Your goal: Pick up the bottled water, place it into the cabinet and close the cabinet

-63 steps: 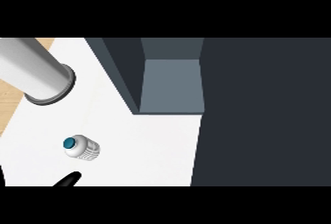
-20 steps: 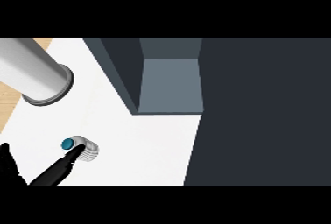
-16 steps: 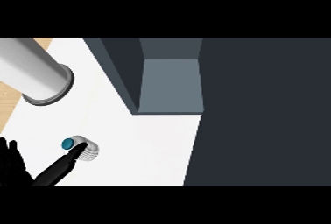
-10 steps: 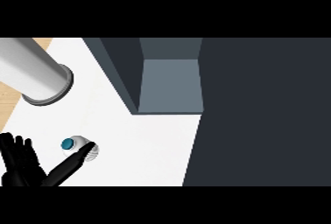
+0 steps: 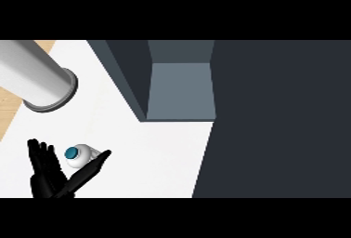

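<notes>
The bottled water (image 5: 77, 155) stands upright on the white counter (image 5: 154, 160) at lower left; from above I see its blue cap and clear shoulders. My left hand (image 5: 49, 179) comes up from the lower edge and is open. Its straight fingers (image 5: 40, 155) lie just left of the bottle and its thumb (image 5: 96, 162) lies just right of it. The bottle sits in the gap between them, and its lower body is hidden. The open grey cabinet (image 5: 179, 90) is at upper middle, well apart from the bottle. My right hand does not show.
A thick grey cylinder (image 5: 34, 76) slants in from the upper left above the counter. A large dark panel (image 5: 281, 116) fills the right side next to the cabinet opening. Wooden floor (image 5: 10, 111) shows past the counter's left edge.
The left hand has risen from the lower left corner. Earlier only its thumb showed beside the bottle; now the fingers stand on the bottle's left side. The bottle has not moved.
</notes>
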Robot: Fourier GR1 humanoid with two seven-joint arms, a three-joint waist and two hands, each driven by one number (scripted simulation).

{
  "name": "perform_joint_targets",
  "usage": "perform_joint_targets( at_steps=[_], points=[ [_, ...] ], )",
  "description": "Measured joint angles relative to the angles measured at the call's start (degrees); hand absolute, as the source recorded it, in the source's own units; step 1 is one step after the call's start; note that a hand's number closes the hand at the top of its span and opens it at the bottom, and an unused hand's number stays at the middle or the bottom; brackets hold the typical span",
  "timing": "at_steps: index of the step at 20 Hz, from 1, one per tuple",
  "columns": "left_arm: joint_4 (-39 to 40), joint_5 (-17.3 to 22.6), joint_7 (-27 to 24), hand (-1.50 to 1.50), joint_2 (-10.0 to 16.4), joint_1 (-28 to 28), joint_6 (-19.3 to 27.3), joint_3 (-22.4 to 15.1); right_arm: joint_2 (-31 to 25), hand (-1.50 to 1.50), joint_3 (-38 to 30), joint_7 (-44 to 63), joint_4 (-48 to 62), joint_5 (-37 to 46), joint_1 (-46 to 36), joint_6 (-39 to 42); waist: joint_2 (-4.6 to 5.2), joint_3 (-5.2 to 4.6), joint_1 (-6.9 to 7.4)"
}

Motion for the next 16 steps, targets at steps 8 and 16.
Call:
perform_joint_targets(
  at_steps=[8,16],
  points=[
    [11.1,7.5,-10.0,-1.5,-0.3,-3.7,-0.3,0.8,-2.3,-1.5,1.6,-1.6,-0.3,0.4,1.2,-1.5,-0.01,0.02,-0.17],
    [22.0,14.2,-19.3,-1.5,0.0,-7.4,-0.7,1.4,-2.2,-1.5,3.2,-1.6,0.5,0.8,0.2,-3.1,0.02,0.04,-0.06]
  ],
)
